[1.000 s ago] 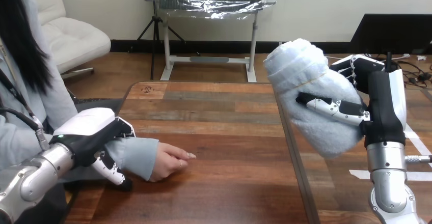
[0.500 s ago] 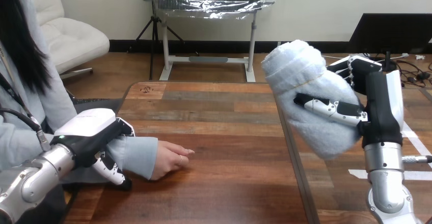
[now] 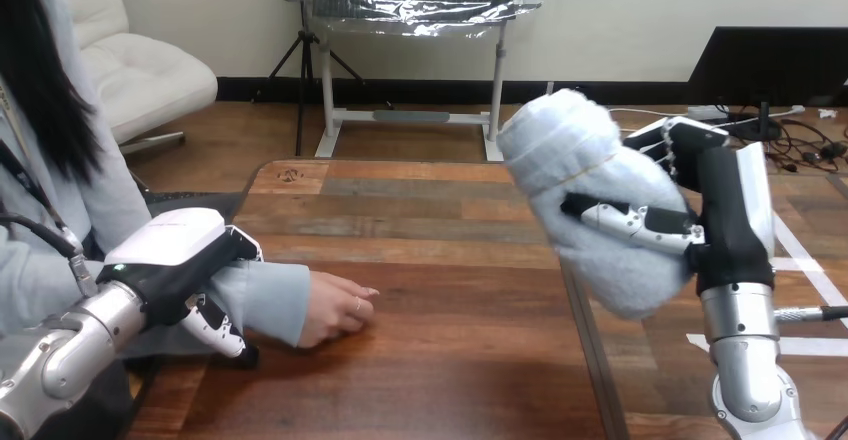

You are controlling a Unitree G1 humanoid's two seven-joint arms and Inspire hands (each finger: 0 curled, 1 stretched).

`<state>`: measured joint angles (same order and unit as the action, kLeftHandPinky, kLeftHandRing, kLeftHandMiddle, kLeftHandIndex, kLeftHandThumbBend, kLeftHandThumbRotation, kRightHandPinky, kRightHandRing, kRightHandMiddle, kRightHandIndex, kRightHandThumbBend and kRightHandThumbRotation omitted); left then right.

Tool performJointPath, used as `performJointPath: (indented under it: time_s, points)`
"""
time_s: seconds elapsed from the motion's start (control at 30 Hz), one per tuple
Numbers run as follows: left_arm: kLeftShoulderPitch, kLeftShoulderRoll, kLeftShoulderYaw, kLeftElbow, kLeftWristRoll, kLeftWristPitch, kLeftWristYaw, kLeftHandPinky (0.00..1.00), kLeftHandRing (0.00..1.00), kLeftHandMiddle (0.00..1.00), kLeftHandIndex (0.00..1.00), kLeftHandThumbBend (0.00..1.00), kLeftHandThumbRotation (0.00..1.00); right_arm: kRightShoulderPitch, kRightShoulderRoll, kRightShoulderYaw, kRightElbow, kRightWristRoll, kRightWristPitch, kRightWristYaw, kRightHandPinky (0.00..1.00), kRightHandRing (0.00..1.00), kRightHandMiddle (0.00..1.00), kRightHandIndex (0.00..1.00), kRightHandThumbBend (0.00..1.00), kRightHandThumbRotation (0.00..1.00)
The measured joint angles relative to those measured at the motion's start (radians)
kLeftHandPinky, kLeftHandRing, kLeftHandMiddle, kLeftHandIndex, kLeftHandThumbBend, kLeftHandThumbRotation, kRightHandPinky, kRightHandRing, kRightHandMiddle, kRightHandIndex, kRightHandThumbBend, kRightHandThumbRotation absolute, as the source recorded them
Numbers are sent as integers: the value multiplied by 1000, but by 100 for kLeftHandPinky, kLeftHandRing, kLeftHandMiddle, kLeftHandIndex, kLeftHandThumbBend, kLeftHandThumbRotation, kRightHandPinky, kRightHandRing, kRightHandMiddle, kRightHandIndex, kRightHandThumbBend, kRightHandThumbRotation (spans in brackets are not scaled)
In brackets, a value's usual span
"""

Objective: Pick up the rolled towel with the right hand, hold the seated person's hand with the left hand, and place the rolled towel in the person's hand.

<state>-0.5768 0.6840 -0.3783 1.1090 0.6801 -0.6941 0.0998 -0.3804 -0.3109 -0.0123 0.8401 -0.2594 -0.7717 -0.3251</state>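
A white rolled towel (image 3: 590, 195) is held up above the table's right part, tilted, with my right hand (image 3: 715, 210) shut round it: the thumb crosses its front and the fingers wrap its back. At the left, my left hand (image 3: 180, 270) lies over the person's grey-sleeved wrist (image 3: 262, 302), fingers curled down round the sleeve. The person's hand (image 3: 335, 310) rests on the wooden table (image 3: 430, 260), palm down with loosely bent fingers, pointing right.
The table's far edge runs behind the towel, with a seam down the table's right part. The person sits at the left side.
My right hand has carried the towel a little to the left, toward the table's middle. The left hand and the person's hand have hardly moved.
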Motion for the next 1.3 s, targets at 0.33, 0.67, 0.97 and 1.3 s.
performJointPath:
  time_s: [0.33, 0.67, 0.97, 1.3]
  points:
    - [8, 5, 0, -9, 0, -17, 17, 31, 34, 39, 43, 92, 14, 0, 7, 3, 28, -23, 4, -6, 20, 26, 38, 44, 83, 0]
    - [11, 8, 0, -17, 0, -36, 18, 31, 34, 38, 43, 93, 16, 0, 20, 3, 71, -23, 6, -6, 21, 27, 41, 44, 83, 0]
    - [16, 12, 1, -45, -2, -48, 18, 30, 33, 38, 42, 94, 15, -2, 34, 9, 117, -28, 6, -6, 22, 28, 42, 45, 83, 0]
    - [25, 18, 4, -88, -5, -72, 18, 29, 32, 37, 41, 95, 14, -13, 35, 35, 191, -55, 6, -3, 25, 31, 45, 46, 83, 0]
